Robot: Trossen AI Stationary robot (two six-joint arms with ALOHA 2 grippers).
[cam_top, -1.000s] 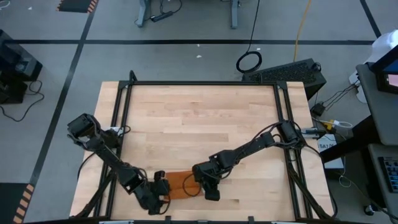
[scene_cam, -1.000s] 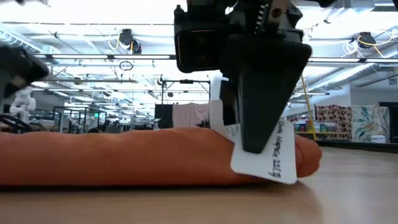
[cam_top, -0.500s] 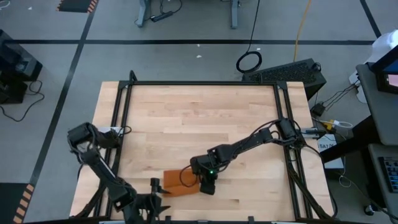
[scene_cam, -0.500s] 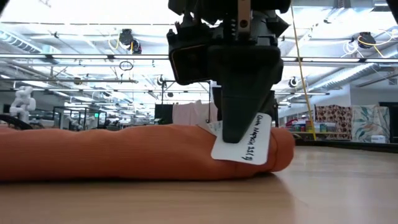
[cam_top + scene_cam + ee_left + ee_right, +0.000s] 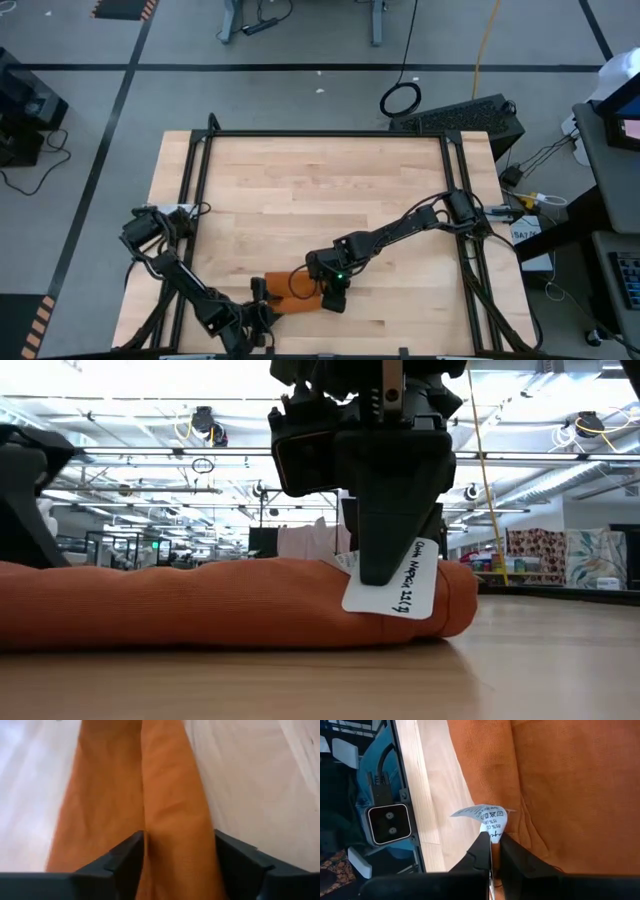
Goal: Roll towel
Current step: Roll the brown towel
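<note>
On the wooden surface (image 5: 320, 200), the burnt-orange soft towel (image 5: 200, 605) lies mostly rolled; the right end effector (image 5: 494, 851) is closed on its white tag (image 5: 392, 582), and the left end effector (image 5: 175, 865) stands wide around the roll's other end.

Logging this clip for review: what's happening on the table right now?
A rust-orange towel lies bunched in a long roll near the table's front edge. The right gripper is shut, pressing down at the towel's white tag. The left gripper sits at the other end, its fingers straddling a fold.
</note>
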